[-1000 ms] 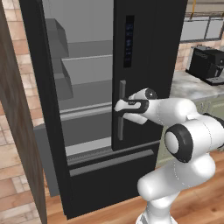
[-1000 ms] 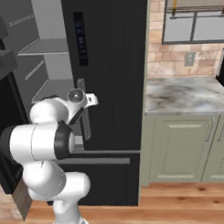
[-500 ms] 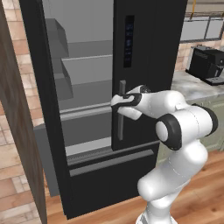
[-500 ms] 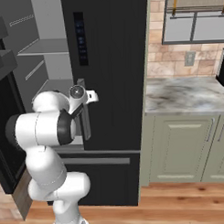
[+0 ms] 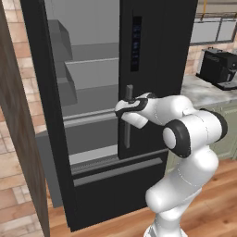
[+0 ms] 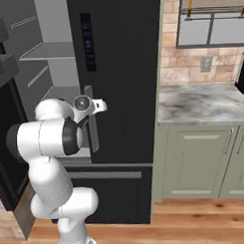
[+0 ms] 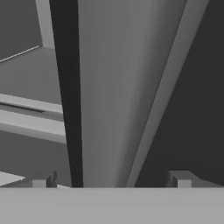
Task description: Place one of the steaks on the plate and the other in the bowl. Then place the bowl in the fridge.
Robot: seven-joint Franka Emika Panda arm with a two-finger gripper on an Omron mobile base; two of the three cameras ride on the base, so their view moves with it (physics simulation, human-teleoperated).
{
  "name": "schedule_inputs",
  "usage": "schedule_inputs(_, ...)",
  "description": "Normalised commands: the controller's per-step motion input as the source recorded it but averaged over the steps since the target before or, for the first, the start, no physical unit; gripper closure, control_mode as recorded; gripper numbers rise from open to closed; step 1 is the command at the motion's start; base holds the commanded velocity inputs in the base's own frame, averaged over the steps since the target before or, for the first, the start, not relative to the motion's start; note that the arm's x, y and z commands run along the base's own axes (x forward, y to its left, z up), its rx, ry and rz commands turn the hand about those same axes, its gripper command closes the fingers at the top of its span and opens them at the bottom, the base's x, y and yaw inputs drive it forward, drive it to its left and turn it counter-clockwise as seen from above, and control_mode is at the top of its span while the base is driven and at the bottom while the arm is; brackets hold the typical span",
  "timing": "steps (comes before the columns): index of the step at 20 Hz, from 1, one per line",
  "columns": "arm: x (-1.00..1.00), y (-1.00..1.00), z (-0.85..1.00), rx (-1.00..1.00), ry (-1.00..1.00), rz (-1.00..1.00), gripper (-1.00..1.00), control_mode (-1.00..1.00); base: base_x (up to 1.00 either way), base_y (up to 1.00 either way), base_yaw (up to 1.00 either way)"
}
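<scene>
The fridge (image 5: 152, 55) is a tall, smooth black slab with its left door swung open on a matte grey interior and flat grey shelves (image 5: 90, 74). A narrow dark display panel (image 6: 89, 43) runs down the shut door. Below it stands a straight grey bar handle (image 6: 91, 120), squared in section. The gripper (image 7: 111, 181) sits right at this handle, jaws spread fully wide with the bar rising between the two fingertips (image 7: 179, 178), gripping nothing.
</scene>
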Motion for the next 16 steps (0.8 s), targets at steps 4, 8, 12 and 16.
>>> schedule_inputs(4,0.52,0.0,-0.29,0.0,0.0,0.0,1.0,-1.0,0.0,0.0,0.0)
schedule_inputs(8,0.32,0.0,-0.13,0.0,-0.01,0.0,1.0,-1.0,0.0,0.0,0.0)
schedule_inputs(12,0.25,0.0,-0.01,0.0,0.0,-0.03,1.0,-1.0,0.0,0.0,0.0)
schedule_inputs(16,0.0,0.0,0.0,0.0,0.0,-0.18,1.0,-1.0,0.0,0.0,0.0)
